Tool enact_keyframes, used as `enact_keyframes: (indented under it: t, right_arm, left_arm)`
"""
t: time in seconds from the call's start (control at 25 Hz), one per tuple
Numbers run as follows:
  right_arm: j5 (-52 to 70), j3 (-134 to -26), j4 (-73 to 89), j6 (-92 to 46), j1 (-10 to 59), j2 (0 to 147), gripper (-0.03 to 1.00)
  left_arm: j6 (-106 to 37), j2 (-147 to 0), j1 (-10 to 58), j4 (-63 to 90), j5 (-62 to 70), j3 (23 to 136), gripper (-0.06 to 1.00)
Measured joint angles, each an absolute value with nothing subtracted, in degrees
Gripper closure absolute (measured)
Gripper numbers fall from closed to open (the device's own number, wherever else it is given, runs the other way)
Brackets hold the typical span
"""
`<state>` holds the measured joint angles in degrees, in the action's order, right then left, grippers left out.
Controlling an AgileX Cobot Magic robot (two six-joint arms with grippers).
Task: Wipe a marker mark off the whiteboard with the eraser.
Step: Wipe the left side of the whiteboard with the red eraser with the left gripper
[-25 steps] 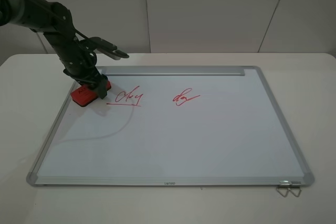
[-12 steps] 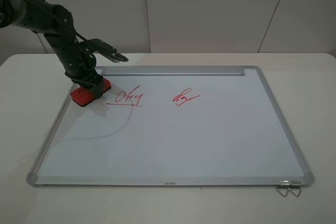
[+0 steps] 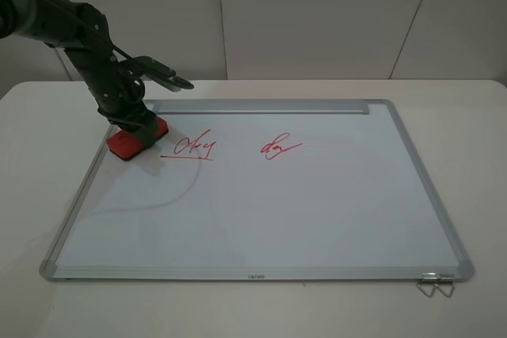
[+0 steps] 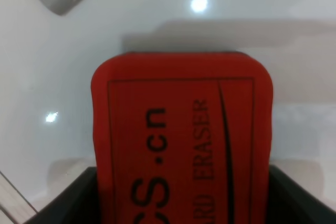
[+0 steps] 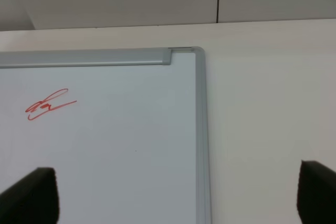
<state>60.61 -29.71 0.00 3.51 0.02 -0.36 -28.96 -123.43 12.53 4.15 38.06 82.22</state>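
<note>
The red eraser (image 3: 125, 144) rests on the far-left corner of the whiteboard (image 3: 277, 211), with my left gripper (image 3: 139, 131) shut on it. The left wrist view shows the eraser (image 4: 181, 124) with dark lettering, clamped between black fingers (image 4: 68, 203). The marker mark (image 3: 194, 148), a red scribble with an underline, lies just right of the eraser and is intact. My right gripper (image 5: 176, 195) does not show in the exterior high view. In its own wrist view it is open above the board's far-right part (image 5: 131, 145), holding nothing.
A smaller red squiggle with a tail (image 3: 280, 148) (image 5: 48, 105) sits near the board's far middle. A metal strip (image 3: 261, 107) runs along the far edge. A wire clip (image 3: 436, 282) lies at the near-right corner. White tabletop (image 3: 467, 132) surrounds the board.
My left gripper and the eraser have stayed at the board's far-left corner. The marks look unchanged.
</note>
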Motion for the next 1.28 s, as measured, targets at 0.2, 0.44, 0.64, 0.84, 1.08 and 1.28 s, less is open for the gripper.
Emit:
enact_keyframes:
  t: [0.2, 0.44, 0.64, 0.84, 1.08, 1.28]
  right_arm:
    - [60.6, -29.7, 0.0, 3.5, 0.0, -0.4, 0.14]
    - [60.6, -29.7, 0.0, 3.5, 0.0, -0.4, 0.14]
    - [60.6, -29.7, 0.0, 3.5, 0.0, -0.4, 0.14]
    - [60.6, -29.7, 0.0, 3.5, 0.0, -0.4, 0.14]
    - [60.6, -29.7, 0.0, 3.5, 0.0, -0.4, 0.14]
    - [60.6, -29.7, 0.0, 3.5, 0.0, -0.4, 0.14]
  left_arm:
    - [-29.0, -120.4, 13.1, 6.9, 40.5, 82.5, 0.37]
    - [-28.9, -120.1, 19.4, 7.2, 46.1, 82.8, 0.37]
    - [-28.6, -120.1, 26.8, 7.0, 47.3, 82.9, 0.37]
    - [-25.7, -120.1, 32.8, 6.4, 48.0, 82.9, 0.37]
    - [-20.0, -120.1, 33.1, 2.3, 45.4, 82.9, 0.37]
    - [-16.3, -120.1, 33.1, -0.8, 39.1, 82.9, 0.37]
